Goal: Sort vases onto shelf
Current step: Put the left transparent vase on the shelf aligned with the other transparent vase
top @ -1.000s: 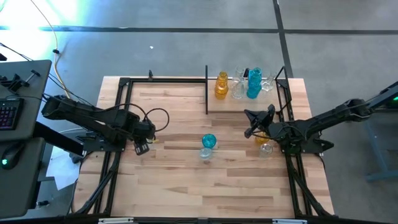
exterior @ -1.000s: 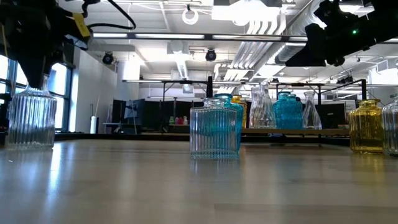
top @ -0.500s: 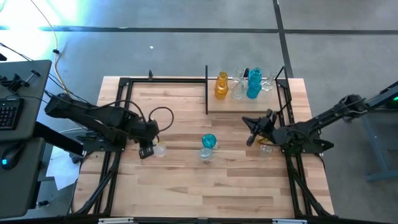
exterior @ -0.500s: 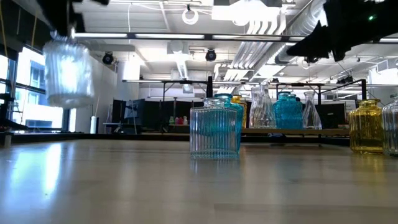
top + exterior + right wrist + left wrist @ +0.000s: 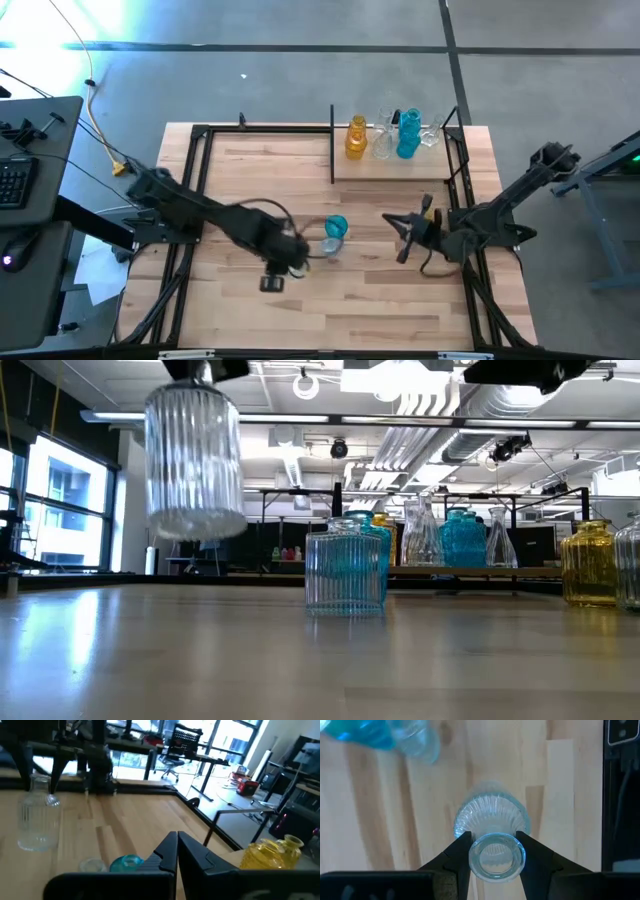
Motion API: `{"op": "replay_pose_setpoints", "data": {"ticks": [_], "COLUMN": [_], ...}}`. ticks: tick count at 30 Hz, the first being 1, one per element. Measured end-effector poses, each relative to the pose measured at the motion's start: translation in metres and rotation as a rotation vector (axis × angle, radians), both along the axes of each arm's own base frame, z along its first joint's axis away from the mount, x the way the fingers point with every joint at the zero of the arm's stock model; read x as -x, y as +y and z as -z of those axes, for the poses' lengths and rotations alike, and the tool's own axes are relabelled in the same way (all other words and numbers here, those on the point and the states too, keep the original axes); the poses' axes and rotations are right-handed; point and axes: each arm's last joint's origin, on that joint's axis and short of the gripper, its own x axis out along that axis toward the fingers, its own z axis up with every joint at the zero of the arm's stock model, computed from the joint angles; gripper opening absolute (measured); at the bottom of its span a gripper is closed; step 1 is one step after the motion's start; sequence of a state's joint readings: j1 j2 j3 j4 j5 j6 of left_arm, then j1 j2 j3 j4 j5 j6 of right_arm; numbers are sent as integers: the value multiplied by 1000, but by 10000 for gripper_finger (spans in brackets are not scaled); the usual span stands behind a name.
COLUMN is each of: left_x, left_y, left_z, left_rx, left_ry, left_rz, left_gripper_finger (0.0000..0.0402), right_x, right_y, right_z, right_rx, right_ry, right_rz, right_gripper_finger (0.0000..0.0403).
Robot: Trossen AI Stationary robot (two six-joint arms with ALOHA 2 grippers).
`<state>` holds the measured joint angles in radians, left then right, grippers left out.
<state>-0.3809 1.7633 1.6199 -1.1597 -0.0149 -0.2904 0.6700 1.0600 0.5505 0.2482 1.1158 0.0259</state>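
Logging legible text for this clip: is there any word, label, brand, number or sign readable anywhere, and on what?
None can be read in any view.
The clear ribbed vase held by the left gripper bears no label.
The vases on the shelf show no markings.
The red box in the room behind is too blurred to read.

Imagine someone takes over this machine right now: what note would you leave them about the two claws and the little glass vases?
Left gripper: shut on a clear ribbed vase by its neck, carried above the table.
Right gripper: shut, empty, low over the table's right side.
Shelf: already holds an amber vase, a teal vase and clear ones.
Left to do: the teal ribbed vase and a clear one beside it at mid-table, the yellow vase near the right gripper, plus the carried one.
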Motion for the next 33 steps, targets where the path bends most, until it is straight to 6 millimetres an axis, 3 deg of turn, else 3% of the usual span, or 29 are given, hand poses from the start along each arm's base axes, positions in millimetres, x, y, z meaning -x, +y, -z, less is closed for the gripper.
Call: {"op": "replay_pose_setpoints", "data": {"ticks": [7,12,20,27,33], "left_x": [-35,-44,-47,-48,-42], "left_y": [-11,-9,-8,-8,-6], "left_z": [33,50,54,57,46], "left_rx": [-46,-66,-70,-69,-56], "left_ry": [66,111,115,123,113], "left_rz": [119,136,144,163,173], "left_gripper_finger": [114,114,117,207,237], "right_x": [-13,-16,-16,-16,-16], "right_y": [18,21,21,21,21], "right_z": [11,17,17,18,18], "right_rx": [11,0,-3,-20,-21], "right_ry": [63,71,69,70,70], "right_rz": [-15,-12,-11,-19,-22], "right_gripper_finger": [3,3,3,3,3]}}
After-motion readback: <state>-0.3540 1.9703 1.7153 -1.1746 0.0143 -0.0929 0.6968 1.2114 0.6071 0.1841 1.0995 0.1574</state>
